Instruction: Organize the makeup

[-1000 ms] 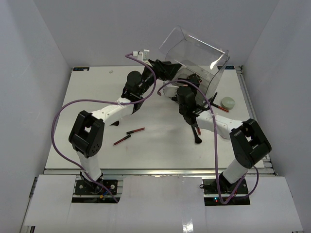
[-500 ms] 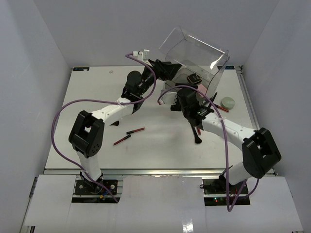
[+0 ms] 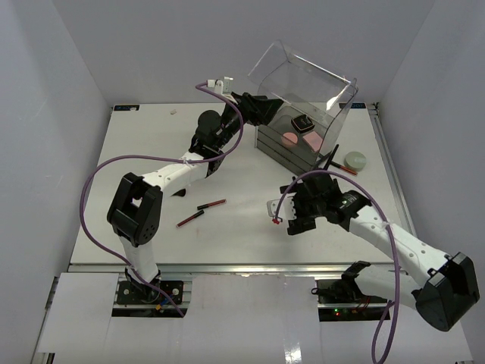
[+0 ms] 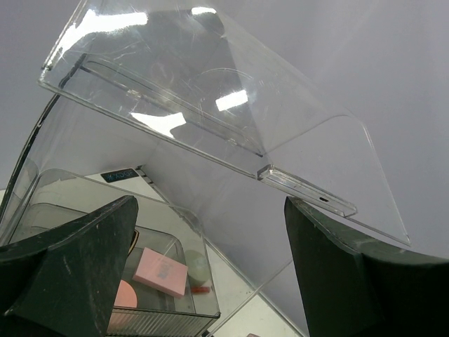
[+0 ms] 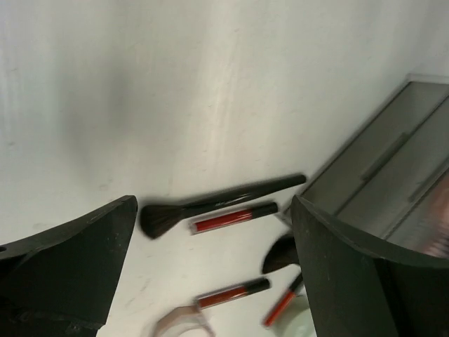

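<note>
The clear drawer box (image 3: 294, 148) stands at the back with its lid (image 3: 303, 76) tilted up. My left gripper (image 3: 254, 108) is open at the lid's left edge, propping it; the lid (image 4: 210, 105) spans its wrist view. In the top tray lie a round pink compact (image 3: 289, 139), a flat pink square (image 3: 309, 141) and a small black compact (image 3: 302, 123). My right gripper (image 3: 292, 216) is open and empty over the table. Its wrist view shows a black brush (image 5: 217, 203), two red tubes (image 5: 235, 216) and a red pencil (image 5: 284, 305).
Two red and black pencils (image 3: 212, 204) lie left of centre on the white table (image 3: 151, 144). A pale green compact (image 3: 354, 160) sits right of the box, with a brush handle (image 3: 331, 155) and a red pencil (image 3: 345, 171) beside it. White walls enclose the table.
My right arm has drawn back from the box toward the near side, its gripper empty. The black compact now lies in the top tray. The left arm has held still.
</note>
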### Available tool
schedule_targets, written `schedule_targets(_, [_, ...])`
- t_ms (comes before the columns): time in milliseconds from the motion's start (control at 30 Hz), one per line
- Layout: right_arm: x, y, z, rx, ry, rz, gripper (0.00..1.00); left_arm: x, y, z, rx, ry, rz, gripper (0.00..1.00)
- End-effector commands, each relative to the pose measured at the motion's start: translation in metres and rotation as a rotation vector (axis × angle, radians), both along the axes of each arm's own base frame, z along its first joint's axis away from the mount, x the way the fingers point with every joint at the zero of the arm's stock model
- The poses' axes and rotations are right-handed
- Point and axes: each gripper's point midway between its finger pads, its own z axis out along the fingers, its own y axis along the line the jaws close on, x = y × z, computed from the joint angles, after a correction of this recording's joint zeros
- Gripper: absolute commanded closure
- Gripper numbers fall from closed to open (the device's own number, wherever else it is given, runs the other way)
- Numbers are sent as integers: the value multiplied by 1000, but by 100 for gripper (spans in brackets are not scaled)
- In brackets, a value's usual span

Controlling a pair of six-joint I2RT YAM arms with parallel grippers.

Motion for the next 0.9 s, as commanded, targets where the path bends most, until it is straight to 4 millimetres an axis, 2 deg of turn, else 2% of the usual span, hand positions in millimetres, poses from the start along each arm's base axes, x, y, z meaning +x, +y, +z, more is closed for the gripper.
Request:
schedule_targets(0, [-28, -30, -12, 74, 155, -93, 4, -17, 17, 59, -68, -105, 6, 4])
schedule_targets(100, [-13, -73, -16, 103, 180, -291, 5, -18, 18, 58, -66, -107, 8, 4])
schedule_targets(267, [8, -134, -12, 171, 214, -556, 8, -18, 20, 59, -70, -107, 7, 4])
schedule_targets(333, [18, -165, -13, 205, 235, -704, 8, -18, 21, 59, -71, -107, 8, 4])
schedule_targets(367, [23, -174, -8, 228, 229, -756, 8, -17, 22, 59, -72, -109, 10, 4])
schedule_targets(433, [38, -196, -12, 286, 288, -893, 9, -18, 22, 59, -74, -110, 8, 4])
schedule_targets(533, [62, -214, 1, 393, 311, -1055, 7, -18, 23, 58, -74, -108, 5, 4])
schedule_targets(600, [78, -219, 0, 450, 344, -1140, 5, -18, 23, 57, -75, -106, 3, 4])
schedule_targets(733, [119, -227, 8, 574, 399, -1283, 10, -17, 23, 56, -79, -102, -1, 4])
schedule_targets(767, [122, -228, 8, 576, 399, -1294, 10, -17, 23, 56, -79, -102, -1, 4])
schedule_targets(867, [157, -246, 8, 616, 397, -1428, 10, -17, 23, 58, -81, -105, -4, 4])
